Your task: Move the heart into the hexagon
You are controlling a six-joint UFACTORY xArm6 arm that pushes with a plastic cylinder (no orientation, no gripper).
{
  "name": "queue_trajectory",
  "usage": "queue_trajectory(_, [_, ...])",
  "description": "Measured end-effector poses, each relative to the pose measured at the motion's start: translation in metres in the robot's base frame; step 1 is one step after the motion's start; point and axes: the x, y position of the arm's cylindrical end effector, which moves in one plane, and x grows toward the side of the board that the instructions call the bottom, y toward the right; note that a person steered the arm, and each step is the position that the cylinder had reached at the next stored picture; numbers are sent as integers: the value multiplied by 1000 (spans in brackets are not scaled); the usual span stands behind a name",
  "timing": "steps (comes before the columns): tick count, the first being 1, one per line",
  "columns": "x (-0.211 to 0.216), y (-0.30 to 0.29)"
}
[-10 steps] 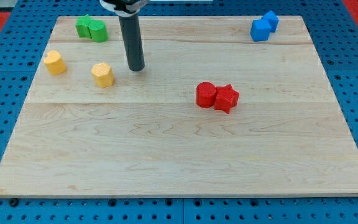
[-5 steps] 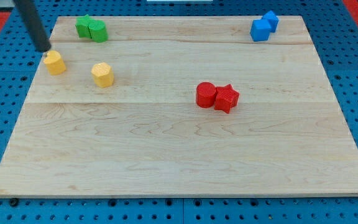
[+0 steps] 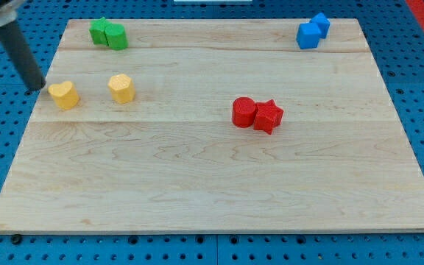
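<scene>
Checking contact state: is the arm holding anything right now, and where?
Nothing is held; the arm has only a rod. My tip sits just off the left side of the yellow heart, at or near contact, with the yellow hexagon to its right.

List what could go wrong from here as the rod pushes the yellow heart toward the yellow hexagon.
1. My tip sits at the view's left of the yellow heart-shaped block, slightly above its centre; an off-centre push may spin the heart or slide it below the yellow hexagon block.
2. Pushing too hard could knock the hexagon away rather than meeting it.
</scene>
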Motion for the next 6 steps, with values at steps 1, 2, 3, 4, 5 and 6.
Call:
queue_trajectory(1, [19, 12])
queue_trajectory(2, [34, 30])
queue_trajectory(3, [35, 61])
queue_trajectory(4, [24, 80])
queue_trajectory(5, [17, 98])
queue_trajectory(6, [25, 96])
